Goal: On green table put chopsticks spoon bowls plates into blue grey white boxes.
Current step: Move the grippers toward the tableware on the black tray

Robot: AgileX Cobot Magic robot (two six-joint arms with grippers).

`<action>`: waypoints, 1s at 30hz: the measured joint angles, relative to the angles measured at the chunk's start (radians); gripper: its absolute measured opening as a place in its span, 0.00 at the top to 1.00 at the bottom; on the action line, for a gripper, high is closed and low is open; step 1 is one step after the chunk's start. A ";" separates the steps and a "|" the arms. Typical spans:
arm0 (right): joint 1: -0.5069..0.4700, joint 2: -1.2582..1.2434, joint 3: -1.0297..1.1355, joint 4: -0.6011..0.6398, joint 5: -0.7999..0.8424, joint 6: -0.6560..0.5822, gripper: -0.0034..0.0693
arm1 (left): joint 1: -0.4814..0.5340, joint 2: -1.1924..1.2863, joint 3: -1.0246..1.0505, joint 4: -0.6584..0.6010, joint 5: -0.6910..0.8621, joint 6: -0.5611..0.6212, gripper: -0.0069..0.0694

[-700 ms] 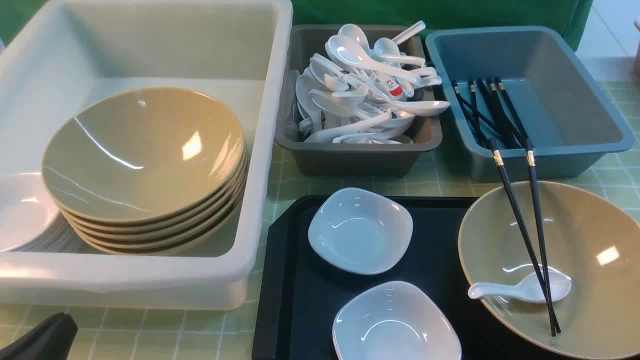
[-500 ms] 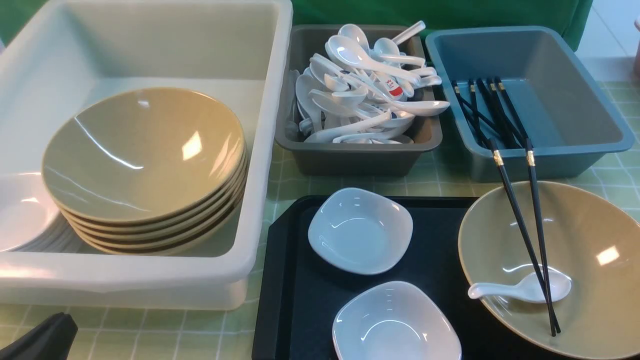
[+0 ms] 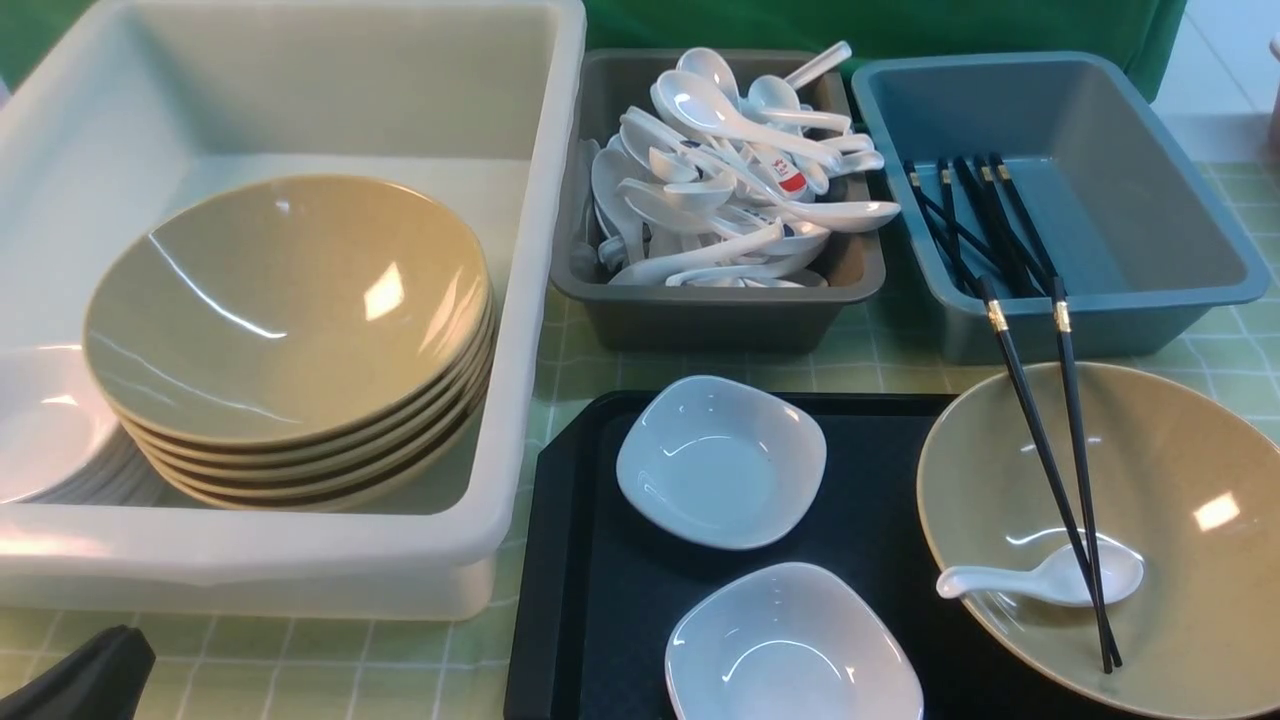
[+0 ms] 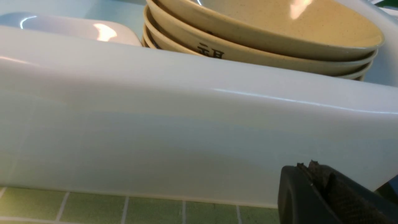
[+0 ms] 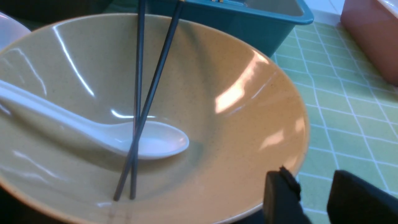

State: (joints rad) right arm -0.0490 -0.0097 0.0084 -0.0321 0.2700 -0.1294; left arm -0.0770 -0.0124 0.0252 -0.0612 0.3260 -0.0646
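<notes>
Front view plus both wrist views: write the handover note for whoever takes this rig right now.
Right gripper: open, empty, beside the rim of the tan bowl. Left gripper: low by the wall of the white box; shut, empty.
Done: stacked bowls and white plates in the white box, spoons in the grey box, chopsticks in the blue box.
Left: on the black tray, the tan bowl with a spoon and a chopstick pair in it, plus two small white dishes.

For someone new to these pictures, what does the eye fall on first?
Probably the stack of tan bowls inside the white box on the left. Next, the white spoons heaped in the grey box in the middle, and the tan bowl at the right, holding black chopsticks and one spoon.
</notes>
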 joint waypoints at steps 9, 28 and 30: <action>0.000 0.000 0.000 0.000 -0.002 0.000 0.63 | 0.000 0.000 0.000 0.000 0.000 0.000 0.91; 0.000 0.000 0.019 0.000 -0.664 0.488 0.63 | 0.000 0.000 0.002 -0.290 -0.566 -0.106 0.91; 0.000 0.000 0.004 0.000 -0.694 0.501 0.63 | 0.000 0.000 -0.009 -0.301 -0.659 -0.117 0.91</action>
State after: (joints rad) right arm -0.0490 -0.0097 0.0121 -0.0321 -0.4241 0.3712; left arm -0.0770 -0.0124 0.0163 -0.3625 -0.3333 -0.1815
